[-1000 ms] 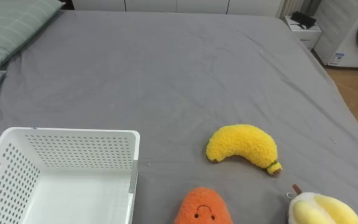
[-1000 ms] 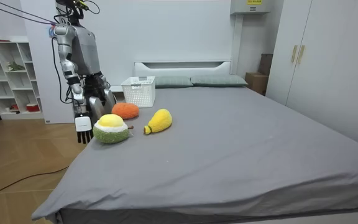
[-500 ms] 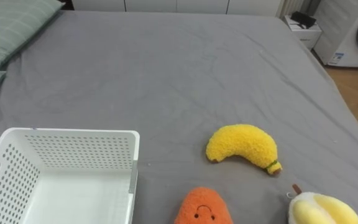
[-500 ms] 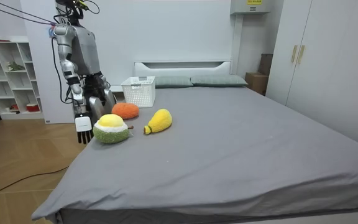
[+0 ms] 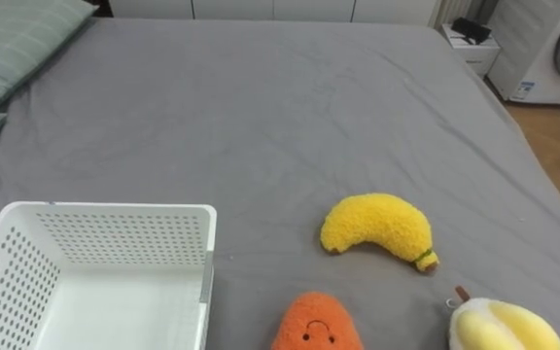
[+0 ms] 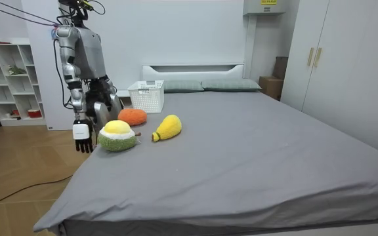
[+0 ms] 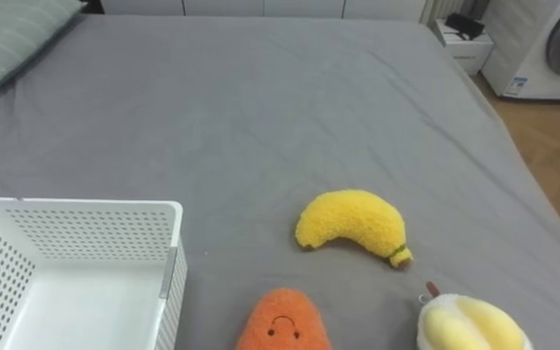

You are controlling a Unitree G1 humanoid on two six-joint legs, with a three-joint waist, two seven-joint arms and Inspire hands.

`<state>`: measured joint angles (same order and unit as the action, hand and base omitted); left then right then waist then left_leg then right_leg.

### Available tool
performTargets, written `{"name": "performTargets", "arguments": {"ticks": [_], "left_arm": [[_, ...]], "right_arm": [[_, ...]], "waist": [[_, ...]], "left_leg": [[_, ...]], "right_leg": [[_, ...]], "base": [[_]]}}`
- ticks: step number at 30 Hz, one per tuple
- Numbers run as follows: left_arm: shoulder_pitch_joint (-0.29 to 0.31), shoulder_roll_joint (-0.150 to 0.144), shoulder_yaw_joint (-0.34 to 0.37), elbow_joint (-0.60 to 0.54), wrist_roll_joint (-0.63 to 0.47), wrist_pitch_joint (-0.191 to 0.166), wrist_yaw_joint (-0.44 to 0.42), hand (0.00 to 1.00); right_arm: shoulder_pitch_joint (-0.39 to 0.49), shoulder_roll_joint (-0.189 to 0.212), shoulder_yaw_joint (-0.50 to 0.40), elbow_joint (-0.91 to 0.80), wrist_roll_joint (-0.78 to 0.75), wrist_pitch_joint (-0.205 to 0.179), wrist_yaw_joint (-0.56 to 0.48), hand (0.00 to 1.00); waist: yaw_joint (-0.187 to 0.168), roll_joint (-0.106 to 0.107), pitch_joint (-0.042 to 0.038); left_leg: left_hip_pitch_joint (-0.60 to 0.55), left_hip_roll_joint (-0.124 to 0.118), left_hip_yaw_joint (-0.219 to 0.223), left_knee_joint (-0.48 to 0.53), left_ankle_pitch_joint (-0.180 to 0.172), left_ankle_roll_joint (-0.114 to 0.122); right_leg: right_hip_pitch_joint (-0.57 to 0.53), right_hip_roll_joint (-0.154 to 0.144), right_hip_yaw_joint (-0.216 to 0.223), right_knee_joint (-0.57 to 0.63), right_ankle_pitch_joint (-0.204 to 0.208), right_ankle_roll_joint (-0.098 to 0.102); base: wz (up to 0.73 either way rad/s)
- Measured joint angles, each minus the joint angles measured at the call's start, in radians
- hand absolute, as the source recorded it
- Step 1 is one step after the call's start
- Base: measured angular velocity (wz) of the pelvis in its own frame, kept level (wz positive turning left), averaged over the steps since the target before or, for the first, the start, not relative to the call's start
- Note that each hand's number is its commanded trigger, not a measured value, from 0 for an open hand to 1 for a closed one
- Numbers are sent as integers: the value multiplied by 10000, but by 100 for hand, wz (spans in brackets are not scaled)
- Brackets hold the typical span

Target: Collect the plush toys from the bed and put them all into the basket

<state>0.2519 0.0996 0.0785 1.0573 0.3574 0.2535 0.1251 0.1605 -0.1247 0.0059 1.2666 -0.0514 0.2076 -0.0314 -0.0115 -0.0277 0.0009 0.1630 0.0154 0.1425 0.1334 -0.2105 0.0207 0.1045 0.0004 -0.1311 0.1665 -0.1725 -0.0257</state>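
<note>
While the robot stands upright at the edge of the grey bed (image 5: 261, 97), its head camera looks down on green pillows (image 5: 13, 44) at 10 o'clock and a white perforated basket (image 5: 124, 233) at 8 o'clock, resting on the cover. At 3 o'clock from the basket, apart from it, lies an orange plush toy (image 5: 314, 326) with a small face, cut off by the lower edge of the view. A yellow plush banana (image 5: 377, 226) lies at 1 o'clock from the orange toy, near but not touching. At 4 o'clock from the banana sits a round yellow-and-white plush (image 5: 504, 326), green underneath in the room view. All three toys are on the bed, outside the basket. In the room view the right hand (image 6: 81, 134) hangs at the robot's side by the mattress edge, fingers loosely straight and pointing down, holding nothing.
</note>
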Motion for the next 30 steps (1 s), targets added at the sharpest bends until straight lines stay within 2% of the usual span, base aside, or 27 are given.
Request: {"name": "performTargets", "arguments": {"ticks": [5, 9, 12, 17, 21, 25, 30], "left_arm": [[18, 11, 595, -72, -1, -17, 43, 0], [28, 17, 1165, -72, 29, -185, 224, 0], [110, 74, 1646, -71, 44, -321, 250, 0], [193, 202, 2257, -9, 38, -559, 337, 0], [162, 432, 2339, 229, 34, -743, 489, 0], [170, 447, 2334, 229, 1, -894, 622, 0], [141, 461, 2336, 203, 297, -997, 635, 0]], "right_arm": [[5, -26, -1112, 177, 1307, -15, -528, 0], [243, -44, -1671, 191, 2165, -111, -801, 0], [336, -49, -2196, 211, 2664, -118, -1000, 0], [346, -206, -3063, 11, 3637, -328, -1556, 0], [366, -394, -3123, -561, 4389, -657, -2181, 0], [120, -461, -3137, -1199, 4404, -864, -2405, 0], [-54, -616, -3136, -2704, 4300, -901, -2780, 0]], "waist": [[-188, -46, -2], [-239, -107, -3], [-323, -228, 3], [-235, -345, 8], [-152, -371, 10], [-189, -406, -5], [-126, -456, -22]], "left_leg": [[65, 21, 103, 1, -2, -3], [72, 37, 181, -13, -6, -10], [61, 45, 197, -13, -7, -12], [13, 72, 422, -54, -17, -18], [20, 79, 476, -57, -39, -17], [2, 80, 474, -44, -40, -17], [-35, 65, 502, -31, -39, -18]], "right_leg": [[17, 11, 133, 27, -3, -7], [3, 33, 217, 35, -1, -10], [-14, 39, 221, 36, 2, -15], [-179, 93, 421, 37, 35, -21], [-205, 160, 473, 39, 55, -24], [-225, 114, 472, 49, 57, -27], [-274, 172, 487, 59, 73, -29]], "base": [[-8], [-5], [-1], [-12], [-5], [0], [0]]}}
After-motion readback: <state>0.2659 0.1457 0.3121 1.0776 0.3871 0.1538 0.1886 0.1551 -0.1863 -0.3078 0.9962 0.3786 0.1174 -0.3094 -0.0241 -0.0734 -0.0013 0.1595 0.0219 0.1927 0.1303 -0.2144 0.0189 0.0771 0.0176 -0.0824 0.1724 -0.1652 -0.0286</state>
